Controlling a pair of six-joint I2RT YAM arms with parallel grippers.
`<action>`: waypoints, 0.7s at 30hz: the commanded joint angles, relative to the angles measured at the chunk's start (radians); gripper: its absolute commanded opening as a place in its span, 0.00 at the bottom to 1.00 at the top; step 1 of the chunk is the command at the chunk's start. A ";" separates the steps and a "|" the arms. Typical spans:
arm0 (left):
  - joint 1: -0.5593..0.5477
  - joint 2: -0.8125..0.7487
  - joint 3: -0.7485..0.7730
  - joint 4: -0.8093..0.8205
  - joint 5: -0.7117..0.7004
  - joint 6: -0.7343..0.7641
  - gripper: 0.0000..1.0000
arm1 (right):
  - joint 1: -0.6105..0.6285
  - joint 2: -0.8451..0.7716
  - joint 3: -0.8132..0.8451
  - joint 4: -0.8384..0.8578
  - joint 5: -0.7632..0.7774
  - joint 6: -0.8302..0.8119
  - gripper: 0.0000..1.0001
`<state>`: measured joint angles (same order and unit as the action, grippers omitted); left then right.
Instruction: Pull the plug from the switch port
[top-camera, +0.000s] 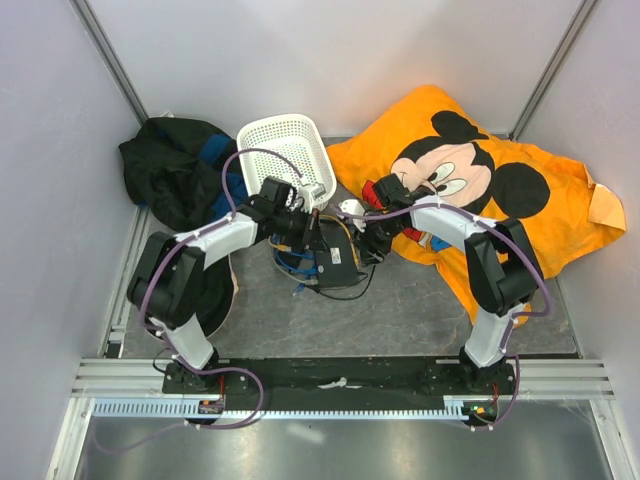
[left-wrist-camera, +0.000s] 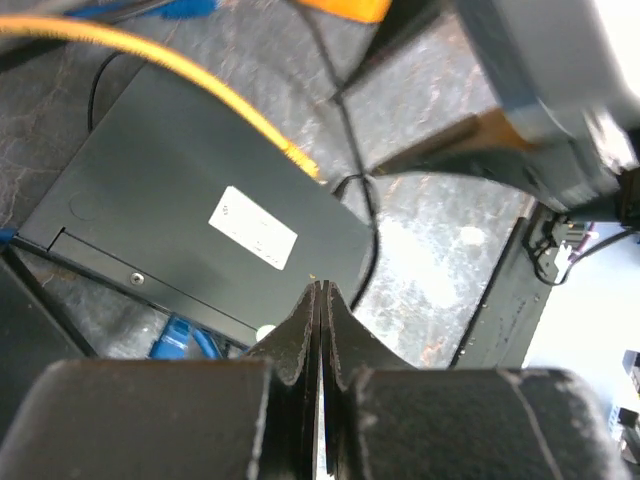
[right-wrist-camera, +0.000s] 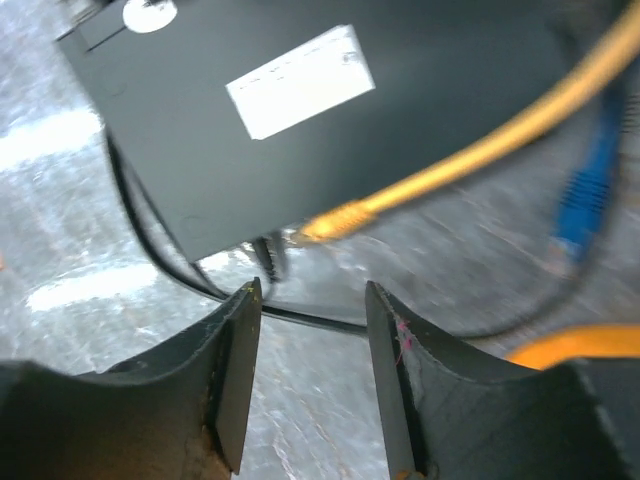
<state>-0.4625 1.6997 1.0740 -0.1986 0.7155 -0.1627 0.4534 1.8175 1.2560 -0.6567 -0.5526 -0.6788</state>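
Switch (top-camera: 337, 265) lies flat mid-bench (top-camera: 400, 320) between the two arms, on the near side of the white basket (top-camera: 290, 145) and left of the orange cushion (top-camera: 480, 190); white label (right-wrist-camera: 300, 80) faces up; the plug (right-wrist-camera: 335, 222), the ribbed end of the yellow cable (right-wrist-camera: 500, 140), sits in a port (itself hidden) on the switch edge facing the right gripper (right-wrist-camera: 312, 300); a thin black lead (right-wrist-camera: 268, 252) enters the same edge just beside it, probably power and not the target; blue cables (top-camera: 295, 265) lie loose on the left. Right gripper is partly open with nothing between the jaws, lined up just short of the plug, not touching. Left gripper (left-wrist-camera: 320, 295) is fully closed on nothing, tips over the switch top near its edge; cannot tell if it presses down. Handling guess: the plug is small hard plastic, likely clip-latched, so it may resist a straight tug; the cable is soft and slick, a bad place to grab; take hold on the ribbed boot right at the port, jaws across its sides, and pull straight out along the cable line; the switch looks light and will slide unless pinned from above.
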 joint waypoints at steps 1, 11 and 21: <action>-0.004 0.086 0.009 0.024 -0.033 -0.024 0.02 | 0.031 0.048 0.036 -0.086 -0.075 -0.077 0.52; -0.004 0.126 -0.057 -0.030 -0.232 0.037 0.02 | 0.034 0.132 0.020 -0.017 -0.075 -0.021 0.51; -0.001 0.144 -0.074 -0.035 -0.292 0.081 0.02 | 0.056 0.181 0.028 -0.099 -0.027 -0.152 0.48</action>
<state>-0.4717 1.7973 1.0355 -0.1379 0.6022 -0.1684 0.4877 1.9469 1.2884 -0.7094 -0.6018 -0.7338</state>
